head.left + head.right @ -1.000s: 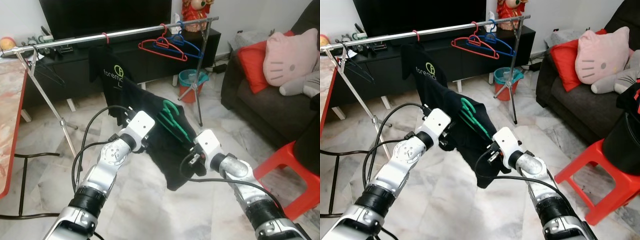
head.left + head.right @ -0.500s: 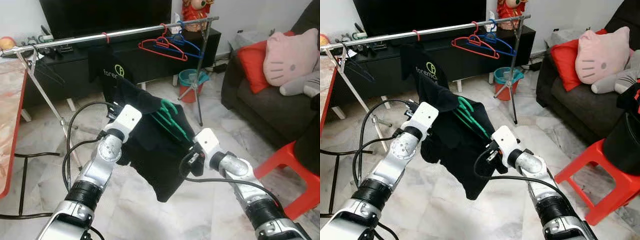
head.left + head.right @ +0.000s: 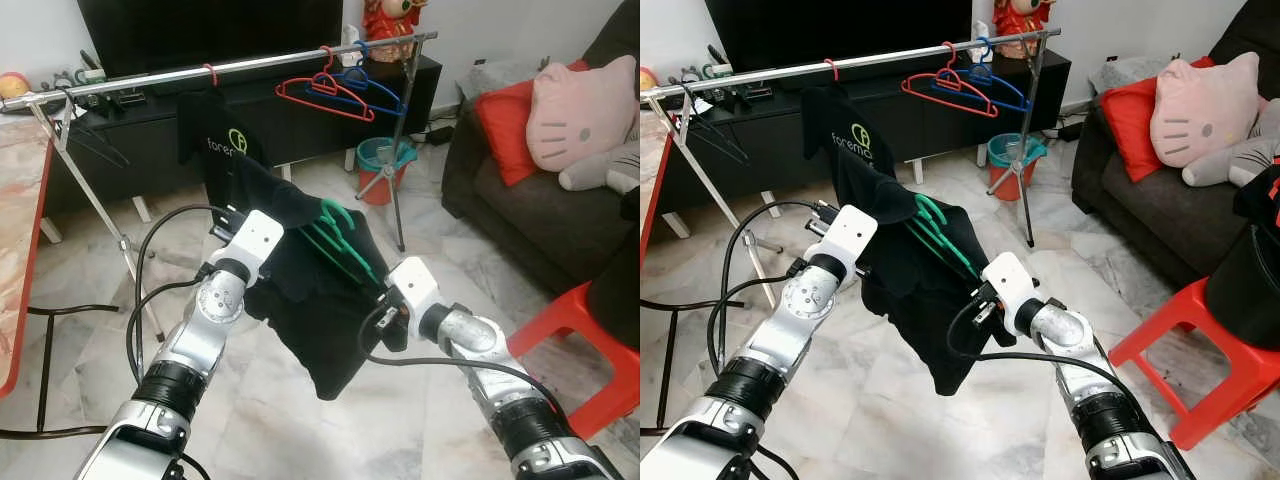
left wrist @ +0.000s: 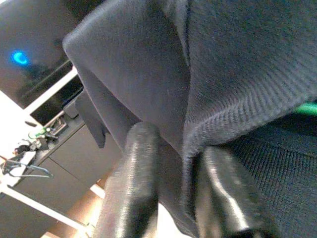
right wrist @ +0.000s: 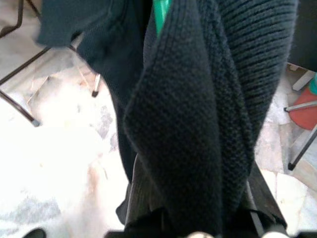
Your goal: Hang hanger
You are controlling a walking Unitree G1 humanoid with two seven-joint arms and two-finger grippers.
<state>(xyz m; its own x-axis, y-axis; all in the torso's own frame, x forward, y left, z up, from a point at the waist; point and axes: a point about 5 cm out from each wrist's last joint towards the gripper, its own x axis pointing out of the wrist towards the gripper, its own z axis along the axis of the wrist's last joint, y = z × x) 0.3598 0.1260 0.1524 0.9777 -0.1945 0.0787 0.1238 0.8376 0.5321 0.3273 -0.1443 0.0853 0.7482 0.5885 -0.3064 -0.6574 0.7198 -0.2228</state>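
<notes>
Marble floor (image 3: 300, 420), clothes rail (image 3: 250, 67), dark sofa (image 3: 530, 210)

Left gripper (image 4: 173, 193) shifted left; black garment (image 3: 320, 300) hangs lower, seemingly more spread.

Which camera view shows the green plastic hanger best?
The left eye view: the green plastic hanger shows in part, hook included, in the black knitted garment. The right eye view shows nearly the same. The left and right wrist views each show a green sliver between dark folds.
</notes>
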